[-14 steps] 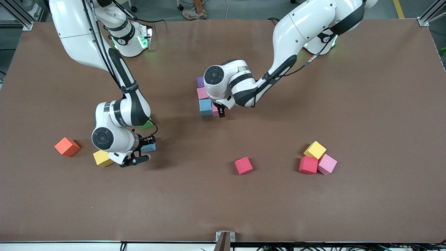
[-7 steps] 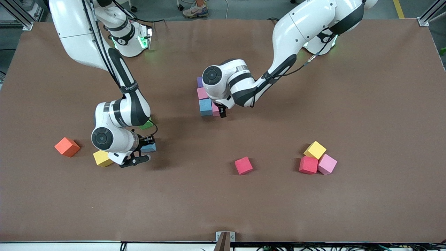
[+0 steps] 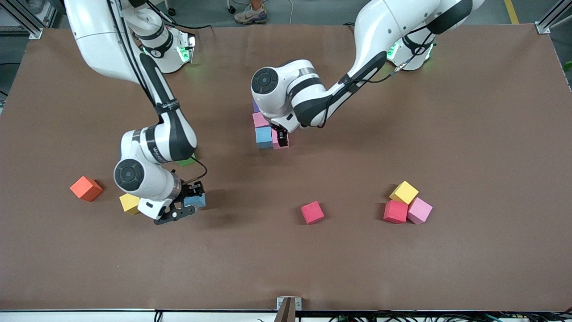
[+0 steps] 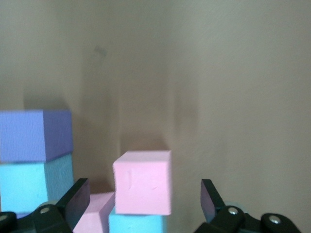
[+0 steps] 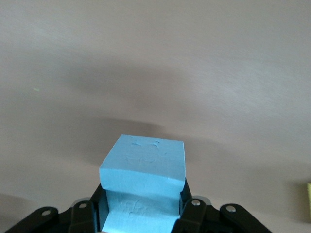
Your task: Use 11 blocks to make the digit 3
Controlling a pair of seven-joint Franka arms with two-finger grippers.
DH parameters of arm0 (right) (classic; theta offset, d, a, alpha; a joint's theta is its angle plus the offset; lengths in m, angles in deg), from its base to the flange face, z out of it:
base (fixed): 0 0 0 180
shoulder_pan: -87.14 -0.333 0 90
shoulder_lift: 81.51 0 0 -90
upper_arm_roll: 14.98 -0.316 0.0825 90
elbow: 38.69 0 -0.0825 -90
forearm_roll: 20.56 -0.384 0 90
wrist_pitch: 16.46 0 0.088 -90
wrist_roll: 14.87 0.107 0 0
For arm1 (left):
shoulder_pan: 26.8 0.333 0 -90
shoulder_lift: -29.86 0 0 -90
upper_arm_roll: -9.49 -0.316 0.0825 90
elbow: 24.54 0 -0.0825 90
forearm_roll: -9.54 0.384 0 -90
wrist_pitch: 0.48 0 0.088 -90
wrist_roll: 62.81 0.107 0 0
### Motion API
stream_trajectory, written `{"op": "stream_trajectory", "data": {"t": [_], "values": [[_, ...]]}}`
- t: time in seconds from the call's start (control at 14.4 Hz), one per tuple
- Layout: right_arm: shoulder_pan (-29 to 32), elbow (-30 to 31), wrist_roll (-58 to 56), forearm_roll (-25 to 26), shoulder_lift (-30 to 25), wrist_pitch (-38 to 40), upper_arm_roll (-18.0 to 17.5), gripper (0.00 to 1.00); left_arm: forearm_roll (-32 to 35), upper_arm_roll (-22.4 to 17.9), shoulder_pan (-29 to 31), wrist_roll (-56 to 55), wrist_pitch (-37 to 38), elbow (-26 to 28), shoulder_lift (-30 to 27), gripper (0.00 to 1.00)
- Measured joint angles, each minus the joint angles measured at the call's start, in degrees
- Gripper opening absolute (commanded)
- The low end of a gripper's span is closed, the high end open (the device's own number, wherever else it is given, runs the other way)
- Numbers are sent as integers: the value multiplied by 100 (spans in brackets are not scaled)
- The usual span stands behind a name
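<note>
Light-blue block (image 3: 195, 200) sits clamped in your right gripper (image 3: 190, 202), while your left gripper (image 3: 280, 137) hangs spread wide over the pink block (image 3: 281, 142).

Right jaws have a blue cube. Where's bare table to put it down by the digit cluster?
Bare brown table lies beside the pink matte cube toward the left arm's end, and between the cluster and the lone red cube. Crowded: the left gripper over the cluster, open. The right gripper holds the light blue cube.
</note>
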Motion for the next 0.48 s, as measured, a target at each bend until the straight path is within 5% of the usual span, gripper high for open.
{"op": "stream_trajectory", "data": {"t": [0.21,0.48], "values": [[-359,-49,496,-12,22,1,-9,34,146,16,477,741,282,107,-254,100],[-902,-143,1324,-248,118,48,-29,34,201,157,1785,3246,319,685,-635,100]]}}
